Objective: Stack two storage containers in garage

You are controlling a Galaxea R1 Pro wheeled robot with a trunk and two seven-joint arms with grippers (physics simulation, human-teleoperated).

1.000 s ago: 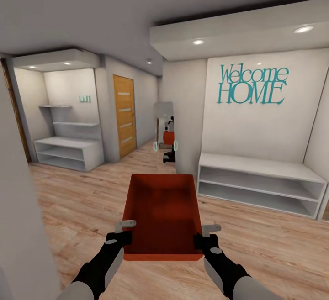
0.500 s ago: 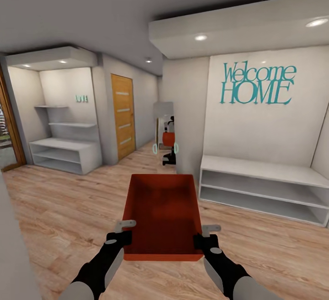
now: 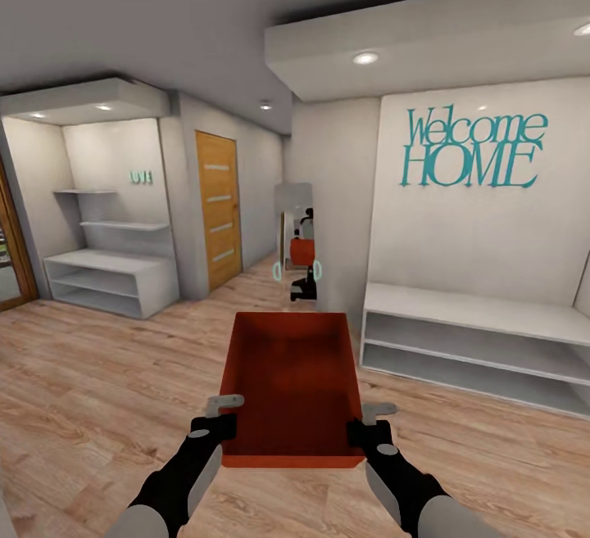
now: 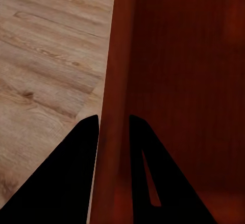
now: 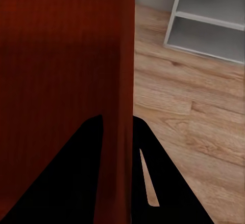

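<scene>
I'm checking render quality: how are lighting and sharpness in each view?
Head view: even light from recessed ceiling spots, sharp, wide-angle stretch at edges. Left wrist view: the fingers are featureless black silhouettes astride the bin wall; soft floor grain. Right wrist view: the same black fingers, dim shaded bin interior.

Red-orange storage container (image 3: 292, 386) (open top, empty) held level above wood-plank floor, side walls clamped by pincers.

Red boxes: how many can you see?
1. The storage container is held out front over the wood floor, left gripper and right gripper clamping its side walls. Another could be elsewhere.
</scene>
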